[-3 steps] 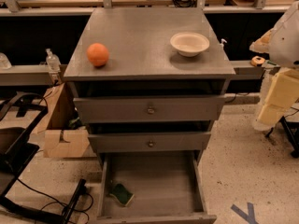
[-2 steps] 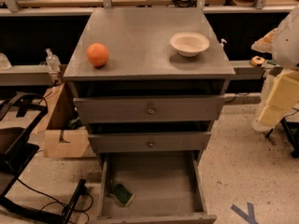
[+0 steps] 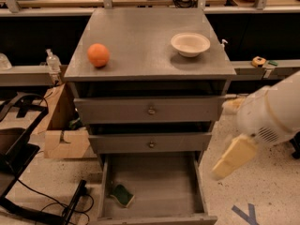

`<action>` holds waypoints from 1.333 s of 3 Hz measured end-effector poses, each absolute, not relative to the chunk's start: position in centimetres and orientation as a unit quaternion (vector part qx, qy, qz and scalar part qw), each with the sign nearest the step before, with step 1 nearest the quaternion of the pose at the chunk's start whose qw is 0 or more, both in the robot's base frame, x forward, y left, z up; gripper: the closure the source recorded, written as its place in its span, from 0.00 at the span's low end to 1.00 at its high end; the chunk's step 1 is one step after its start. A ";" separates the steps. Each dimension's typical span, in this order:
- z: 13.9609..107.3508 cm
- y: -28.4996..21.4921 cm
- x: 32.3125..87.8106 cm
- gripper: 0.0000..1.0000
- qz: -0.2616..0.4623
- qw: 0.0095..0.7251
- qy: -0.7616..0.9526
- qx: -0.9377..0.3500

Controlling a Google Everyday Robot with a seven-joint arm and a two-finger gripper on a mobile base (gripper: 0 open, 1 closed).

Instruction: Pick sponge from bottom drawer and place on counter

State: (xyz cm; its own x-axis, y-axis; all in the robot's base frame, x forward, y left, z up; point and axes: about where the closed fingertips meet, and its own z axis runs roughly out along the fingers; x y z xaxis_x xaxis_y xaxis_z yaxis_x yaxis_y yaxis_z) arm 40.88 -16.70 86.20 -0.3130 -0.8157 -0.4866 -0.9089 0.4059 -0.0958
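The sponge (image 3: 122,195) lies front-left in the open bottom drawer (image 3: 154,216); the hand (image 3: 233,156), open, hangs right of it; best swing left, then descend straight, clearing the middle drawer (image 3: 150,143).

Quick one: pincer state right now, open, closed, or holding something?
Pincer: open; it hangs right of the bottom drawer, apart from the sponge lying in the drawer's front left corner.

Green-and-yellow sponge (image 3: 123,195) in grey bottom drawer (image 3: 161,179); cream hand (image 3: 233,157) to its right.
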 end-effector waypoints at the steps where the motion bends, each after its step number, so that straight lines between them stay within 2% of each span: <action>1: 77.6 -13.7 40.7 0.00 0.161 0.236 0.822 -0.493; 2: 71.0 -11.9 46.9 0.00 0.205 0.289 0.823 -0.444; 3: 70.2 -12.0 47.2 0.00 0.204 0.293 0.826 -0.437; 4: 68.6 -9.8 46.9 0.00 0.224 0.294 0.815 -0.446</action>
